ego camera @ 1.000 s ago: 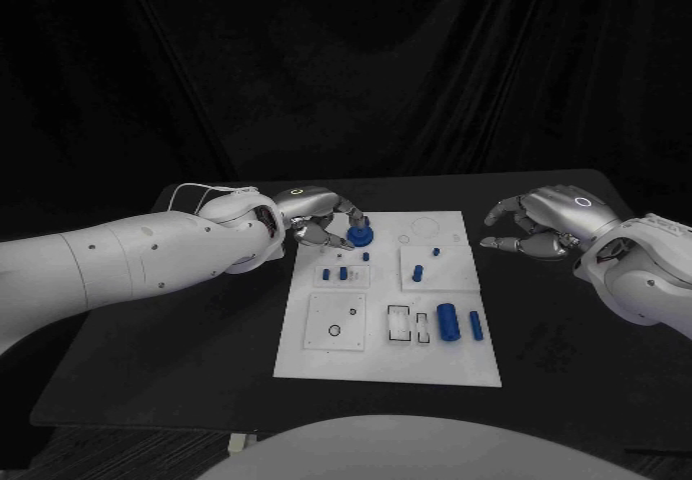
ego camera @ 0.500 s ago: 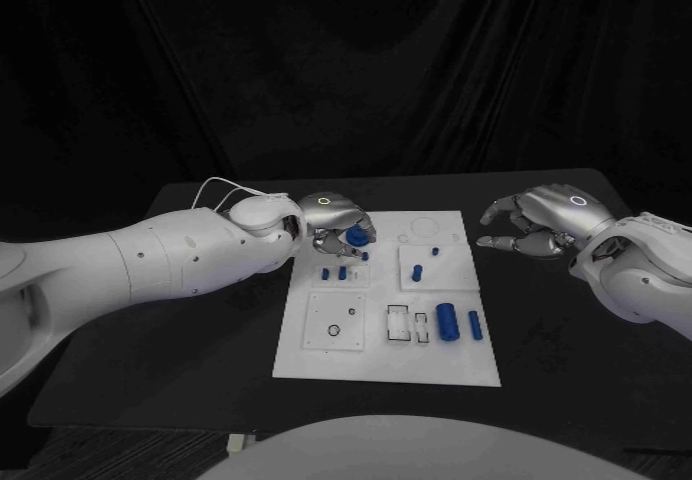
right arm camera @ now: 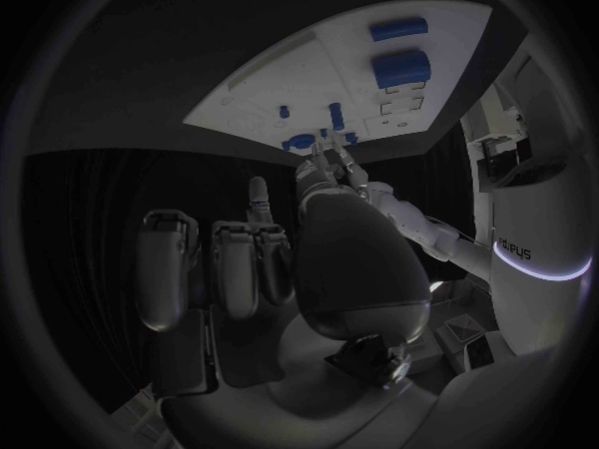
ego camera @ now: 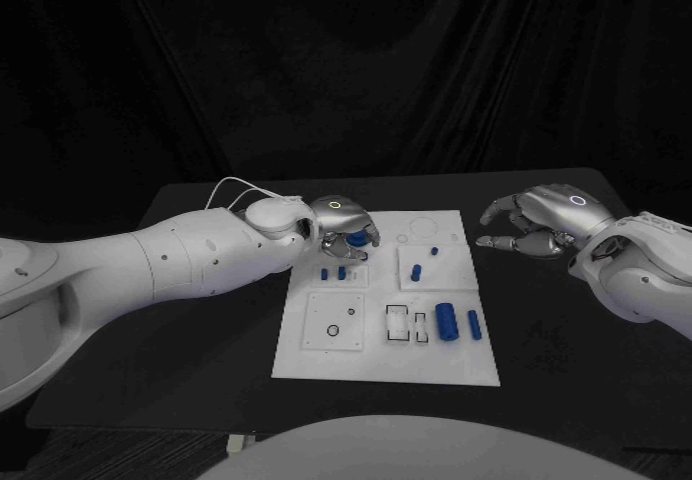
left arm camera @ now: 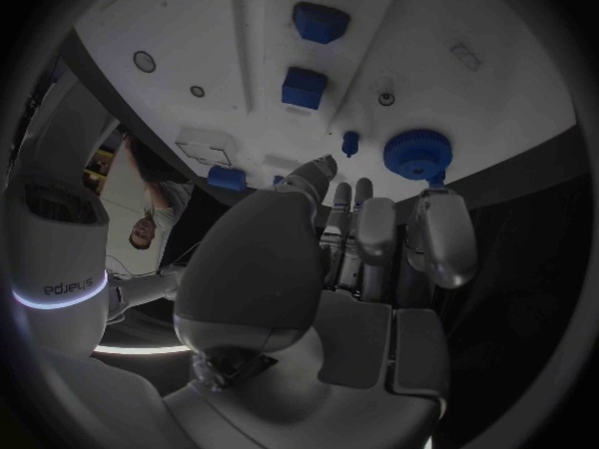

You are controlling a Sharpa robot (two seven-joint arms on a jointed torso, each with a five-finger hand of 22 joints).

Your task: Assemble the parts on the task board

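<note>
— Head view?
— The left robot hand (ego camera: 340,222) hovers part open by a round blue part (ego camera: 355,239) on the far end of the task board (ego camera: 389,350). The right robot hand (ego camera: 541,222) hovers beside the board, fingers curled, holding nothing.
— Left wrist view?
— The fingertips (left arm camera: 439,185) are just short of the round blue part (left arm camera: 415,154).

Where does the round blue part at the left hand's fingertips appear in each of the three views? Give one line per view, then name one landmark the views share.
Head view: the round blue part sits at the left hand, on the task board at its far left corner.
Left wrist view: the part lies just beyond the fingertips.
Right wrist view: the part sits at the board's edge.
Shared landmark: the large blue cylinder.
</note>
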